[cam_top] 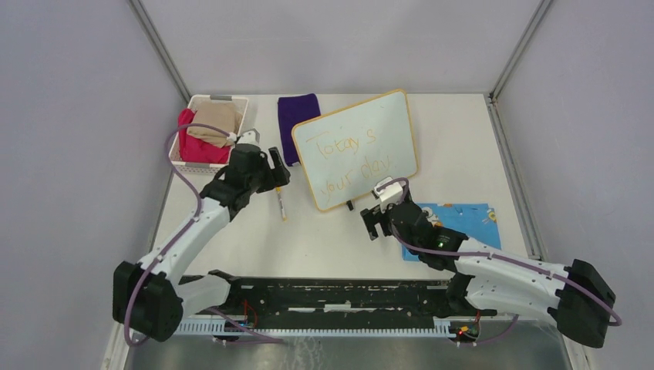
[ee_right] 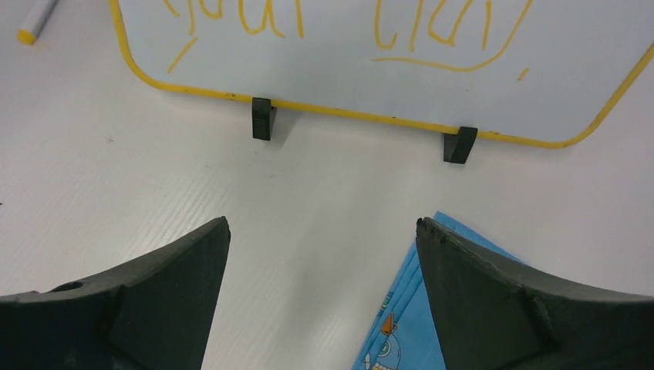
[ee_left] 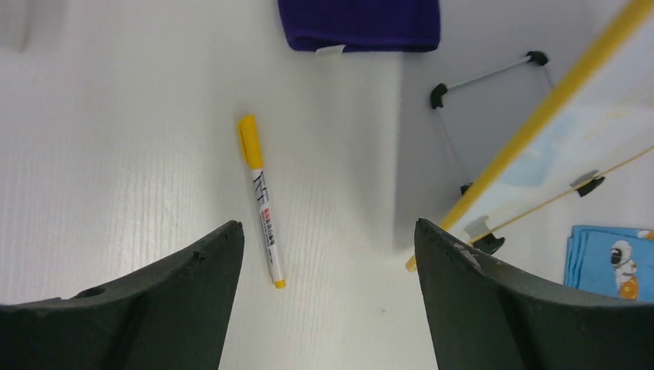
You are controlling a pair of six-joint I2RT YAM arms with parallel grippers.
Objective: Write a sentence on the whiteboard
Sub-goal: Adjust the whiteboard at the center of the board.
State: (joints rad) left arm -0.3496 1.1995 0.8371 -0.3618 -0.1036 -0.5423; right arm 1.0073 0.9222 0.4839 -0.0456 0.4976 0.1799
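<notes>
The whiteboard stands propped in the middle of the bench, bearing the sentence "Today's your day" in 2 yellow lines. The left end effector is released, its fingers spread above a yellow marker that lies on the bench. The right end effector, also released and empty, faces the board's lower edge beside a blue cartoon-print cloth.

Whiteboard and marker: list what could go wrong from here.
The whiteboard leans on a thin wire stand. The open right pincer sits close to its lower edge, and a nudge could tip or shift it.
The marker lies loose below the open left pincer; a descent may roll it away.
Brushing the sentence might smear it.
</notes>
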